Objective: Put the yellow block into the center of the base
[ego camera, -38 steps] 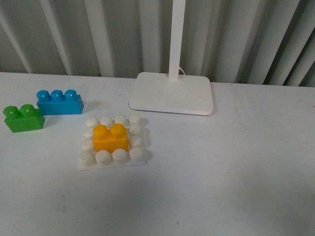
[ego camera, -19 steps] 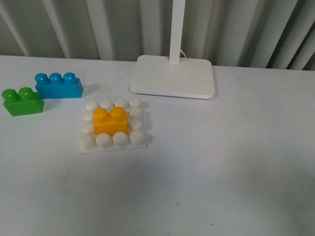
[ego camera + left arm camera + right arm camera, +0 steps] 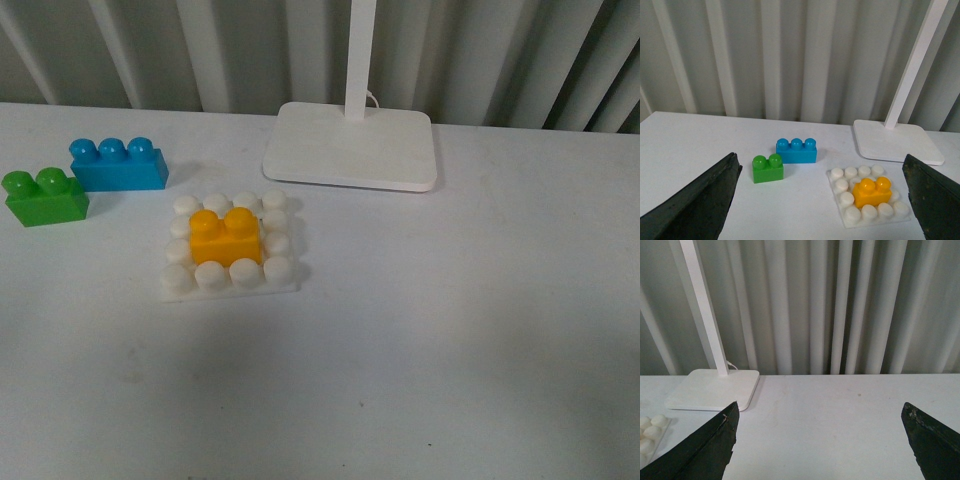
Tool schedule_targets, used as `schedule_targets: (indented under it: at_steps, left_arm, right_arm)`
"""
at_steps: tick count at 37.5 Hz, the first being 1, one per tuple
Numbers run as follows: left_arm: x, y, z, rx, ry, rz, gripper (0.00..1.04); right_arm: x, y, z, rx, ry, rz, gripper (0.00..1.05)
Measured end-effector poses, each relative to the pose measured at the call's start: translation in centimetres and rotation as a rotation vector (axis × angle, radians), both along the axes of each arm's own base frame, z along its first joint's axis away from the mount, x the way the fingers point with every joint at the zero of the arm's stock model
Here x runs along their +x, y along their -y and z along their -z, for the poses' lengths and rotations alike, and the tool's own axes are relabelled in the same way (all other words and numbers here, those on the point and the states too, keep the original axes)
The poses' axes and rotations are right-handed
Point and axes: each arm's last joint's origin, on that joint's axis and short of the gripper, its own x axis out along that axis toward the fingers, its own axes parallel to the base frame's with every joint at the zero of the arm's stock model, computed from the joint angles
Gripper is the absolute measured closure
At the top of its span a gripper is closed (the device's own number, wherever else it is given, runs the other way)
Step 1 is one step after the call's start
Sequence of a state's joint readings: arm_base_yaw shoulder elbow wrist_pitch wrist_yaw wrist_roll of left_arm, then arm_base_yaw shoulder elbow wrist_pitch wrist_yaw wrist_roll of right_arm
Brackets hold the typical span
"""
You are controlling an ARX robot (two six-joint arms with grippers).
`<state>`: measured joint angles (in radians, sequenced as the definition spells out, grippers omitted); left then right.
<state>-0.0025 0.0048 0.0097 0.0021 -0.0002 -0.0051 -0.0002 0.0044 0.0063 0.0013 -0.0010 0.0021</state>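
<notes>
The yellow block (image 3: 226, 237) sits upright in the middle of the white studded base (image 3: 229, 285), with white studs around it. It also shows in the left wrist view (image 3: 871, 192) on the base (image 3: 850, 220). My left gripper (image 3: 825, 200) is open and empty, held back from the bricks and above the table. My right gripper (image 3: 820, 445) is open and empty over bare table to the right; only the base's edge (image 3: 650, 432) shows there. Neither gripper shows in the front view.
A green two-stud brick (image 3: 45, 197) and a blue three-stud brick (image 3: 118, 165) lie left of the base. A white lamp foot (image 3: 350, 147) with a pole stands behind it. A pleated grey curtain (image 3: 500, 50) closes off the table's far edge.
The front view has shifted, so all objects sit higher in the frame than before. The yellow block stays seated on the base. No brick has moved on the table.
</notes>
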Motion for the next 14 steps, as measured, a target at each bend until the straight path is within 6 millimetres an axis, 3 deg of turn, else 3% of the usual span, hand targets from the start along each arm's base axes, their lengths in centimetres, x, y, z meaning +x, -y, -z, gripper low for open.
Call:
schedule_targets:
  at_steps: [14]
  left_arm:
    - [0.0, 0.0, 0.0, 0.0, 0.0, 0.0, 0.06]
  right_arm:
    - [0.0, 0.0, 0.0, 0.0, 0.0, 0.0, 0.09]
